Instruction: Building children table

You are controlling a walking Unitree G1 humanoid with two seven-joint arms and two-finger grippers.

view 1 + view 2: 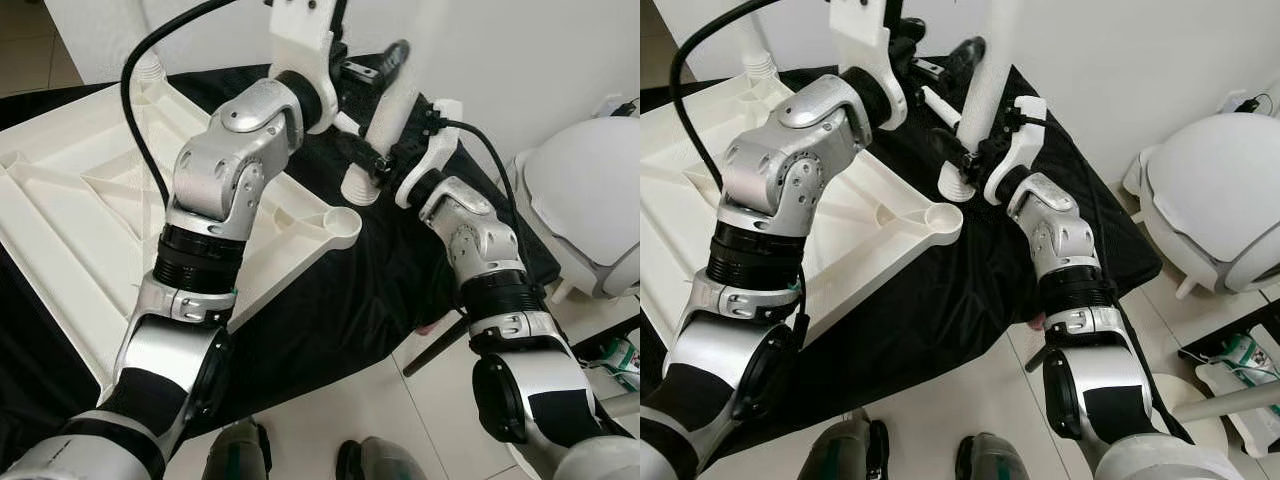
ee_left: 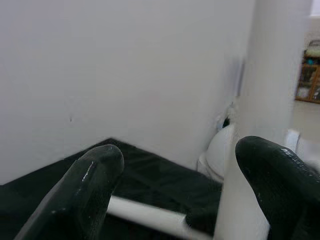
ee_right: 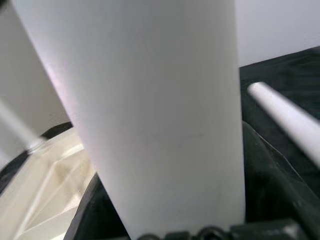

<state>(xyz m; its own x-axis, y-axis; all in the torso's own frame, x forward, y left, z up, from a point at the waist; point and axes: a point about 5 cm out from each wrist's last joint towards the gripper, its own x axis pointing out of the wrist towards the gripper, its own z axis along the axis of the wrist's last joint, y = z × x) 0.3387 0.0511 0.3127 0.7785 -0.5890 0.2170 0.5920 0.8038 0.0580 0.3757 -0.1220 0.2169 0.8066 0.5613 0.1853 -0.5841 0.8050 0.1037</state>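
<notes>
White table leg (image 1: 985, 80) held upright, clamped in right gripper (image 1: 975, 155) above black cloth (image 1: 970, 290). Left gripper (image 2: 180, 185) spread open beside leg. Upturned tabletop (image 1: 70, 220) laid alongside.

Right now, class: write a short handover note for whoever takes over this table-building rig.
Right gripper: shut on the white table leg, held upright with its threaded end above the black cloth.
Left gripper: open, raised beside that leg.
Tabletop: upside down on the cloth; its near corner socket has no leg.
A thin white rod lies on the cloth behind.
Done: leg picked up.
Left: seat it in a socket, then fit the others.
</notes>
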